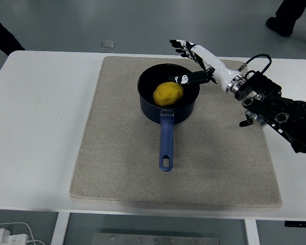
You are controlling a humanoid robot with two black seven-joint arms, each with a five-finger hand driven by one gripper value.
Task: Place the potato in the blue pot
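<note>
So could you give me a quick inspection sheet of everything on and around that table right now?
Surface: white table with a beige mat over its middle.
Job's things: yellow potato lies inside the blue pot, which stands on the mat with its handle toward the near edge.
Clutter: small clear box at the table's far edge.
Hands: right hand over the pot's far right rim, fingers spread, holding nothing; left hand nothing seen.
Cables: black cable loop at the right wrist; white cable and plug below the table, bottom left.
Surroundings: grey floor; a person's dark trouser leg at top left, a shoe at top right.
</note>
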